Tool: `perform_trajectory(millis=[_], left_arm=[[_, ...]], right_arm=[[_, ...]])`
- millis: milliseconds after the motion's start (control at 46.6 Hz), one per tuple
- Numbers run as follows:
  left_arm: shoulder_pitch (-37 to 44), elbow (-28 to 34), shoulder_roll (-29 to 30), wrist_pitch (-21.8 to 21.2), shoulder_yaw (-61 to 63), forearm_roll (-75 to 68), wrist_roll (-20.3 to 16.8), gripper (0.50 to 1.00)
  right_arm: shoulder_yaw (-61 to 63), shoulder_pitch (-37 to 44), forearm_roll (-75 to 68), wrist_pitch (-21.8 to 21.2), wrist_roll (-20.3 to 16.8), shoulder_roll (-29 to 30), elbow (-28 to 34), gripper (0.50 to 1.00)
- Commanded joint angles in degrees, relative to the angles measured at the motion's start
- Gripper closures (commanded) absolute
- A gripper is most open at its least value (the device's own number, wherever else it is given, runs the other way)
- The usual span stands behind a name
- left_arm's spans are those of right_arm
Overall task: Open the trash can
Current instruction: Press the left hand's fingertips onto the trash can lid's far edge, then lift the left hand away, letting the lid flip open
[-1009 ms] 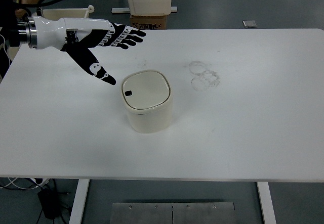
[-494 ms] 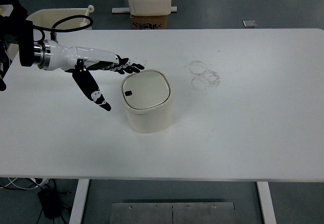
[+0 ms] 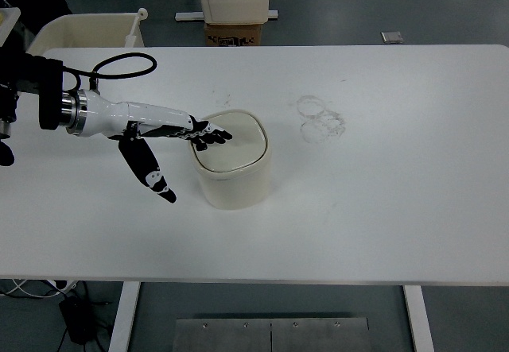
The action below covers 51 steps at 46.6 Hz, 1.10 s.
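Observation:
A small cream trash can (image 3: 235,169) with a rounded square lid stands upright near the middle of the white table (image 3: 382,209). Its lid is down. My left hand (image 3: 191,141) reaches in from the left, flat and spread, with the black fingertips (image 3: 216,136) lying over the left part of the lid, where the small black button was. The thumb (image 3: 153,179) points down and away beside the can. The hand holds nothing. The right arm is out of view.
Faint ring marks (image 3: 322,117) stain the table right of the can. Beyond the far edge stand a cardboard box (image 3: 235,32) and a cream bin (image 3: 79,30) at the far left. A black cable (image 3: 123,66) loops by my forearm.
My left hand has dropped lower, onto the left part of the can's lid. The lid stays down.

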<state>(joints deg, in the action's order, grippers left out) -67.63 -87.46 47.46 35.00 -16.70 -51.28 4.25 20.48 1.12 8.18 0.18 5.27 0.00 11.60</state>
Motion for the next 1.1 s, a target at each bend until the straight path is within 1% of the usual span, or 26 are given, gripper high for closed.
perform_trajectory(millis=[0, 880, 1074], left_arm=[[0.05, 0.01, 0.00, 0.00, 0.00, -1.54, -0.03, 0.500], [1.89, 0.19, -0.26, 0.00, -0.09, -1.71, -0.03, 0.500], [-2.06, 0.89, -0.09, 0.00, -0.44, -0.84, -0.12, 0.500]], right_arm=[[0.00, -0.07, 0.00, 0.00, 0.00, 0.00, 0.00, 0.507], [0.00, -0.07, 0.00, 0.00, 0.00, 0.00, 0.00, 0.507], [0.00, 0.02, 0.08, 0.00, 0.00, 0.00, 0.00, 0.507]])
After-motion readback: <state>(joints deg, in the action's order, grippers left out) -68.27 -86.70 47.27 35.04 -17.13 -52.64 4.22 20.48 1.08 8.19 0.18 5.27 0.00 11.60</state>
